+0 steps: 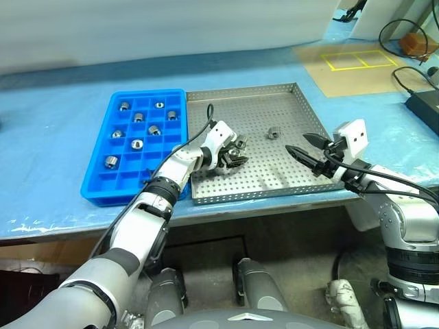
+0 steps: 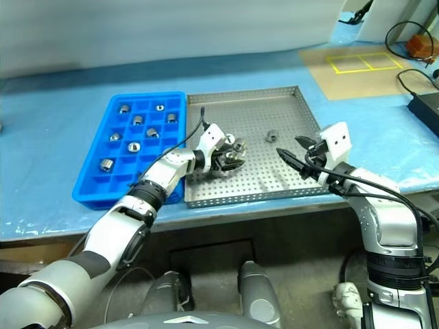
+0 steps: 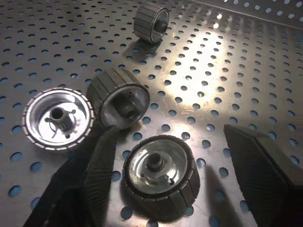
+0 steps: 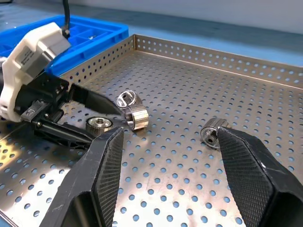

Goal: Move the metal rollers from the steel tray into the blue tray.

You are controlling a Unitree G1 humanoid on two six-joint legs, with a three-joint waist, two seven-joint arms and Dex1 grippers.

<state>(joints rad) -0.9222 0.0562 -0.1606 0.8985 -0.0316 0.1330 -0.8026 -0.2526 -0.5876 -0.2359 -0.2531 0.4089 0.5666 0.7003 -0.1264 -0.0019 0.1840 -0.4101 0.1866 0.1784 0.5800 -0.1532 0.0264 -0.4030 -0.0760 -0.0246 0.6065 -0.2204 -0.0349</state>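
The steel tray (image 1: pixel 274 175) lies in the middle of the table, with the blue tray (image 1: pixel 98 184) touching its left side. Several metal rollers (image 1: pixel 138 144) sit in the blue tray's compartments. My left gripper (image 1: pixel 236 157) is low over the steel tray's left part, open. One roller (image 3: pixel 161 174) of a close group of three lies between its fingers (image 3: pixel 97 182). A lone roller (image 1: pixel 273 132) lies further right on the tray floor. My right gripper (image 1: pixel 298 144) hangs open above the tray's right front part, holding nothing.
The table is covered in blue sheet. At the back right lie a brown board with yellow tape squares (image 1: pixel 357 60) and black cables (image 1: pixel 405 75). A dark box (image 1: pixel 426 106) sits at the right edge.
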